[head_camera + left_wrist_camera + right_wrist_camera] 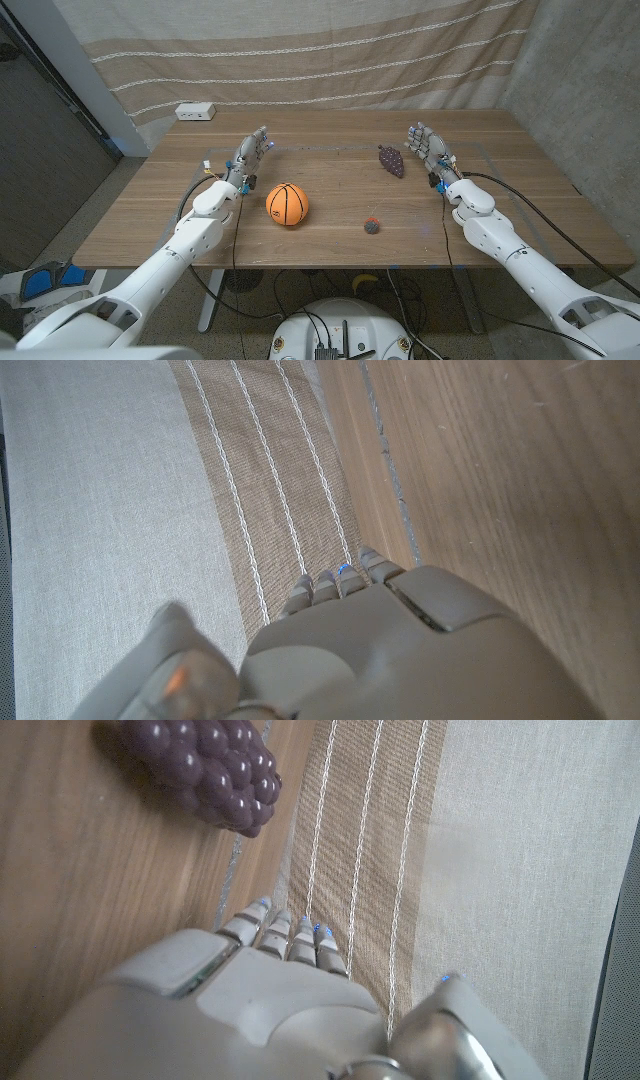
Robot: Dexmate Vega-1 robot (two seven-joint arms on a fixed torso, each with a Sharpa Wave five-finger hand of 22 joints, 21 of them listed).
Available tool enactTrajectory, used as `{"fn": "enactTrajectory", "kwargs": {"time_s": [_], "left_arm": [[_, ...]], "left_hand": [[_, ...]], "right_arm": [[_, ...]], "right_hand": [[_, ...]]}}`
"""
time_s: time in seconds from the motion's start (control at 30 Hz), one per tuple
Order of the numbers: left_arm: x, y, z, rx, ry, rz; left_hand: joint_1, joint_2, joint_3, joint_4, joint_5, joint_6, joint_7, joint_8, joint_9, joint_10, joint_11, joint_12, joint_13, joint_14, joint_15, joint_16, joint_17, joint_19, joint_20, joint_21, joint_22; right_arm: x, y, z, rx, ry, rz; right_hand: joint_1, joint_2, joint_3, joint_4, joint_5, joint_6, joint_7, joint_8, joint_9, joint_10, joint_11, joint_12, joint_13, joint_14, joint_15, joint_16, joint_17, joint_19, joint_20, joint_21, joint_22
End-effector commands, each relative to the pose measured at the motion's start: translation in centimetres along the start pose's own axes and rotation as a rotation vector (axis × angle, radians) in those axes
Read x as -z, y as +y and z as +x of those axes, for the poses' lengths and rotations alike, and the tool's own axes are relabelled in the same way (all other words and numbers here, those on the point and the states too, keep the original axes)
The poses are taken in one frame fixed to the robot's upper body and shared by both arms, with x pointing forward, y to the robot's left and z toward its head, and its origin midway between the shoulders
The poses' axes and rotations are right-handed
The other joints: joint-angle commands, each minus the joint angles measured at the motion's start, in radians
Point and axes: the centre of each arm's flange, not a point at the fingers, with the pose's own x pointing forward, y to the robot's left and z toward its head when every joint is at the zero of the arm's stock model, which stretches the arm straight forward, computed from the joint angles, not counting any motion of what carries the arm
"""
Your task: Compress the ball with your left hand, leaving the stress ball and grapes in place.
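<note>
An orange basketball-patterned ball [287,204] sits on the wooden table [330,235] near the front, left of centre. My left hand [250,158] stands behind and to the left of it, fingers apart, holding nothing and clear of the ball. A small dark stress ball [372,226] lies right of the orange ball. A bunch of purple grapes [391,160] [205,765] lies toward the back right. My right hand [429,149] stands just right of the grapes, fingers apart and empty. The palm of my left hand [400,650] and of my right hand [250,1010] show in their wrist views.
A white box [195,112] sits at the table's back left corner. A striped beige curtain [300,50] hangs behind the table. A grey wall [590,90] stands at the right.
</note>
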Motion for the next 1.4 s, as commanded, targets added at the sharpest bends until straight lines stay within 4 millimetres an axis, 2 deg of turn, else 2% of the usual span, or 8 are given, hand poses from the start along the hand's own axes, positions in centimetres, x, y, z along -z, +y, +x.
{"fn": "enactTrajectory", "kwargs": {"time_s": [0.03,0.2,0.27,0.37,0.5,1.03,1.4], "left_arm": [[-0.3,0.6,0.3,-0.031,0.009,0.013],[-0.3,0.6,0.5,-0.037,0.006,0.007],[-0.3,0.6,0.6,-0.042,0.005,0.001],[-0.3,0.6,0.8,-0.037,0.001,0.003],[-0.5,0.6,1.0,-0.042,-0.006,0.005],[-4.0,0.9,1.7,-0.039,-0.089,0.219],[-5.4,1.0,1.2,-0.032,-0.124,0.306]], "left_hand": [[0.008,0.046,0.009,0.001,0.007,-0.007,0.004,0.007,0.004,-0.007,-0.001,0.006,0.004,-0.004,-0.002,0.004,0.002,-0.004,0.007,0.006,0.001],[0.007,0.045,0.010,-0.002,0.007,-0.002,0.002,0.009,0.004,-0.003,-0.001,0.006,0.004,0.001,-0.002,0.003,0.001,-0.001,0.016,0.006,0.001],[0.007,0.042,0.009,-0.004,0.006,-0.002,-0.002,0.009,0.004,-0.002,-0.004,0.006,0.004,0.004,-0.003,0.003,0.000,0.001,0.022,0.006,0.001],[0.003,0.026,-0.002,-0.020,0.002,0.008,-0.013,0.012,0.005,0.004,-0.004,0.006,0.004,0.021,0.008,0.003,-0.004,0.016,0.044,0.008,0.001],[-0.008,0.003,-0.026,-0.038,-0.006,0.017,-0.028,0.013,0.005,0.010,0.000,0.006,0.004,0.045,0.023,0.004,-0.006,0.026,0.072,0.007,0.002],[-0.018,-0.008,-0.034,-0.068,-0.008,0.051,-0.049,0.018,0.005,0.050,0.006,0.016,0.005,0.108,0.035,0.007,-0.009,0.065,0.086,0.013,0.003],[-0.026,-0.027,-0.043,-0.088,-0.011,0.072,-0.062,0.021,0.005,0.069,0.000,0.018,0.005,0.135,0.032,0.005,-0.010,0.084,0.094,0.015,0.003]], "right_arm": [[0.9,-1.5,-0.2,0.048,-0.018,0.078],[1.3,-1.8,-0.2,0.067,-0.021,0.087],[1.4,-1.8,-0.2,0.073,-0.022,0.091],[1.5,-1.9,-0.2,0.074,-0.019,0.092],[1.8,-1.9,-0.2,0.078,-0.010,0.099],[2.9,-1.6,-0.2,0.114,0.003,0.118],[2.9,-1.1,-0.2,0.119,0.001,0.108]], "right_hand": [[0.006,0.011,0.006,-0.001,0.006,0.006,0.002,0.001,0.002,0.008,0.003,0.003,0.002,0.009,0.001,0.005,0.002,0.003,-0.005,0.004,0.002],[0.007,0.007,0.005,-0.007,0.005,0.008,0.007,0.001,0.002,0.012,0.012,0.005,0.000,0.014,0.011,0.005,-0.002,0.006,0.002,0.005,0.002],[0.004,0.006,0.004,-0.012,0.005,0.009,0.010,0.000,0.002,0.018,0.026,0.007,-0.004,0.028,0.025,0.010,-0.006,0.013,0.015,0.009,0.002],[0.004,0.004,0.004,-0.021,0.007,0.017,0.018,0.002,0.002,0.032,0.032,0.012,-0.008,0.046,0.040,0.016,-0.010,0.030,0.027,0.015,0.002],[0.008,0.003,0.006,-0.032,0.009,0.022,0.019,0.003,0.001,0.046,0.036,0.016,-0.011,0.057,0.040,0.018,-0.014,0.042,0.028,0.019,0.002],[0.016,0.001,0.010,-0.054,0.015,0.033,0.023,0.005,0.001,0.064,0.056,0.021,-0.016,0.071,0.047,0.021,-0.022,0.051,0.036,0.020,0.002],[0.017,0.000,0.010,-0.061,0.018,0.039,0.025,0.006,0.001,0.071,0.061,0.022,-0.018,0.074,0.050,0.021,-0.025,0.054,0.039,0.020,0.003]]}}
